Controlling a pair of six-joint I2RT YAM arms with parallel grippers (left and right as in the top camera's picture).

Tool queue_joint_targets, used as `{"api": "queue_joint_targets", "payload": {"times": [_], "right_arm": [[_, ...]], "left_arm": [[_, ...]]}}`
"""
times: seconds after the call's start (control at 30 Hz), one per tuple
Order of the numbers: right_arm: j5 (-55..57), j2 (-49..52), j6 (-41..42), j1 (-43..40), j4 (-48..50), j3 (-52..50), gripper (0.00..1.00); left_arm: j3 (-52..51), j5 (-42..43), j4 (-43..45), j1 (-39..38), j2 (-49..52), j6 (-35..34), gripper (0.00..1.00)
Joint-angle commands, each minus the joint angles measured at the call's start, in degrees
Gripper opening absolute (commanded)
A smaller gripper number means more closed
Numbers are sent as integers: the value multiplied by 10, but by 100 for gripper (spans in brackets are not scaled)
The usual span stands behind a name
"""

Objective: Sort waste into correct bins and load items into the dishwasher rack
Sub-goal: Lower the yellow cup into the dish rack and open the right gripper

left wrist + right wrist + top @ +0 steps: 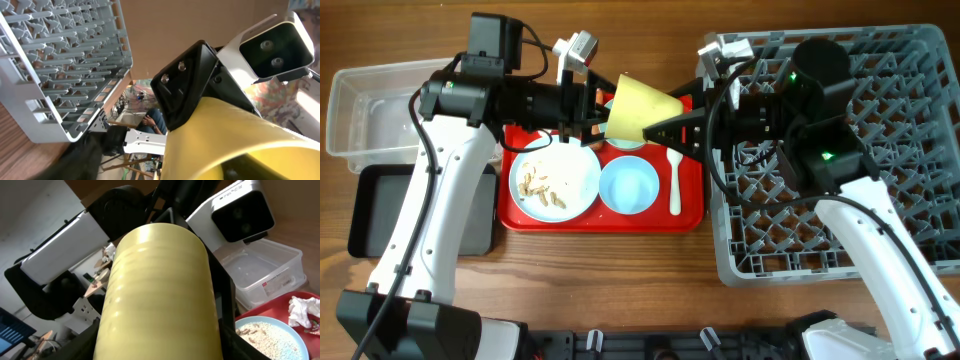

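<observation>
Filling the 3 o'clock side of the worktop [620, 280], the grey dishwasher rack [880, 150] is sitting with its peg lattice bare as far as the overhead view shows. The red serving tray [600, 218] is lying at the centre, just beside the rack's 9 o'clock edge. At 10 o'clock the clear plastic tub [380, 110] is standing, and the black tray [375, 215] is lying right below it at 8 o'clock.

On the red tray, the pale-blue plate [555, 180] is resting toward 9 o'clock and carrying the beige food scraps [545, 185]. A mint-blue bowl [628, 187] is sitting beside it at the tray's middle. A second bowl [626, 143] is lying at the tray's 12 o'clock side, mostly hidden under the cup.

The yellow cup [645, 110] is hanging in the air above the tray's 12 o'clock edge, tilted on its side between the two arms. The right gripper [658, 128] is reaching in from 3 o'clock, its fingers clasping the cup's sides. The left gripper [592, 115] is reaching in from 9 o'clock, its fingers meeting the cup's near end, though whether they are gripping it cannot be told.

The white spoon [674, 182] is lying lengthwise at the tray's 3 o'clock side. The crumpled tissue [301, 309] is resting on the tray beside the plate.
</observation>
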Motion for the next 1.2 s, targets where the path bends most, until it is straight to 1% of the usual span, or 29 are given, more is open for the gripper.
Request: {"api": "queue_joint_targets", "payload": {"times": [0.0,0.03,0.1,0.17,0.2,0.27,0.37,0.4,0.47,0.57,0.6,0.63,0.67,0.7,0.73,0.77,0.8,0.83,0.9,0.93,1.0,1.03,1.07,1.1,1.13,1.17], "right_arm": [[38,-38,-26,-30,-44,6,49],[67,-49,-33,-38,-76,6,47],[173,-78,-64,-53,-180,6,46],[395,-112,-74,-59,-346,14,45],[516,-126,-66,-59,-437,21,45],[611,-131,-52,-59,-535,22,45],[693,-103,-12,-59,-680,22,45],[707,-89,4,-59,-715,22,45],[715,-54,15,-59,-754,22,45],[711,2,18,-59,-783,22,46],[706,21,17,-59,-789,22,50],[689,45,6,-59,-789,22,56],[652,68,-29,-58,-781,22,65],[627,87,-46,-58,-776,22,73],[634,100,-37,-58,-776,22,80],[660,108,-17,-58,-776,22,85],[690,108,4,-58,-772,24,88],[696,100,8,-58,-766,33,89],[695,80,5,-52,-752,58,88],[693,63,-13,-44,-739,78,88],[655,34,-73,-23,-694,110,83],[613,18,-108,-7,-651,116,82],[583,8,-122,6,-618,116,80],[560,4,-120,24,-580,116,73],[548,6,-115,39,-560,115,69],[549,15,-111,57,-548,113,67]], "left_arm": [[1,-37,3,1,2,5,100],[1,-49,3,3,2,5,100],[1,-80,3,12,2,5,100],[1,-108,3,29,2,5,100],[1,-123,3,41,2,5,100],[1,-131,3,59,2,5,100],[1,-152,3,76,2,5,100],[1,-158,3,77,2,5,100],[1,-169,2,77,2,5,100],[1,-169,1,77,2,5,100],[1,-169,-2,77,2,5,100],[1,-169,-4,77,2,6,100],[1,-177,-9,77,2,6,100],[1,-185,-11,77,2,5,100],[1,-193,-16,77,2,5,100],[1,-196,-20,77,2,5,100],[1,-201,-24,77,2,5,100],[1,-216,-30,77,0,5,100],[1,-257,-37,78,-6,3,100],[1,-282,-40,79,-12,-6,100],[1,-350,-45,89,-35,-27,100],[1,-372,-45,96,-48,-32,100],[1,-404,-46,107,-66,-45,100],[1,-454,-50,125,-92,-68,100],[1,-485,-56,141,-112,-81,100],[1,-534,-68,167,-141,-104,100]]}}
